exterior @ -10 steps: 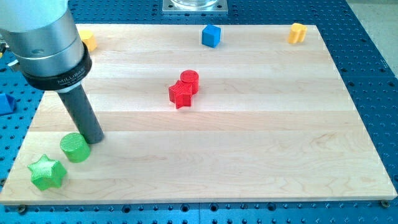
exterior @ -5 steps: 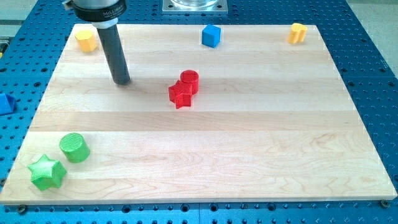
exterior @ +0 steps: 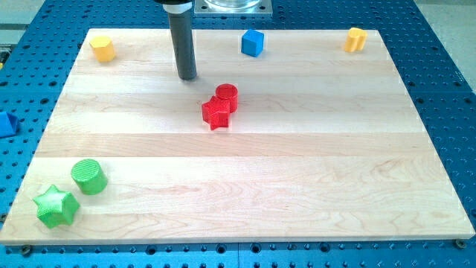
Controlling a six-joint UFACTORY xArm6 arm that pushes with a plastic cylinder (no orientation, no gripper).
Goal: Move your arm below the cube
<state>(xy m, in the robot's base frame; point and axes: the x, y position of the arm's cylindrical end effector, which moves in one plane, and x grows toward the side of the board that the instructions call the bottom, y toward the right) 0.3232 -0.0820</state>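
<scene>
The blue cube [exterior: 253, 42] sits near the top edge of the wooden board [exterior: 312, 164], a little right of centre. My tip [exterior: 187, 77] rests on the board to the left of the cube and slightly lower in the view. It touches no block. The red cylinder [exterior: 227, 97] and red star [exterior: 216, 114] lie together to the lower right of my tip.
A yellow block [exterior: 103, 48] sits at the top left and another yellow block [exterior: 356, 39] at the top right. A green cylinder [exterior: 89, 176] and green star [exterior: 56, 206] lie at the bottom left. A blue object [exterior: 6, 123] lies off the board at the left.
My tip has moved from beside the green cylinder at the bottom left up and to the right, and now stands left of the blue cube. No block has moved.
</scene>
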